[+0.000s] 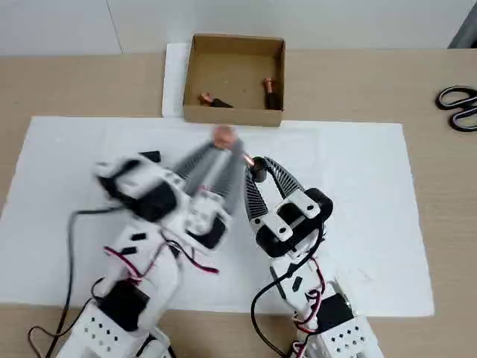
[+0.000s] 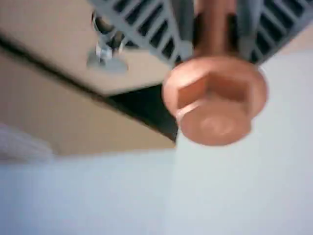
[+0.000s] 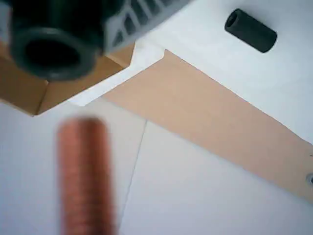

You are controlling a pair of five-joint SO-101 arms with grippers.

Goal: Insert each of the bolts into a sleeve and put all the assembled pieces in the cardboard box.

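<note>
- The left arm stands over the left half of the white sheet that covers the desk.
- The left jaws are closed on a copper bolt, just in front of the cardboard box. In the left wrist view the bolt is gripped by its shaft, and its hexagonal head sticks out past the jaws.
- The cardboard box stands at the far edge of the sheet. Two assembled pieces lie inside it, one by the front wall and one near the right wall.
- The right arm stands just right of the left one. The right jaws are closed around a black sleeve.
- In the right wrist view the open mouth of the sleeve faces the camera. The threaded end of the bolt is near it and seems to be still outside, but this part is blurred.
- A second sleeve lies loose on the sheet.
- A pair of scissors lies on the bare desk at the far right.
</note>
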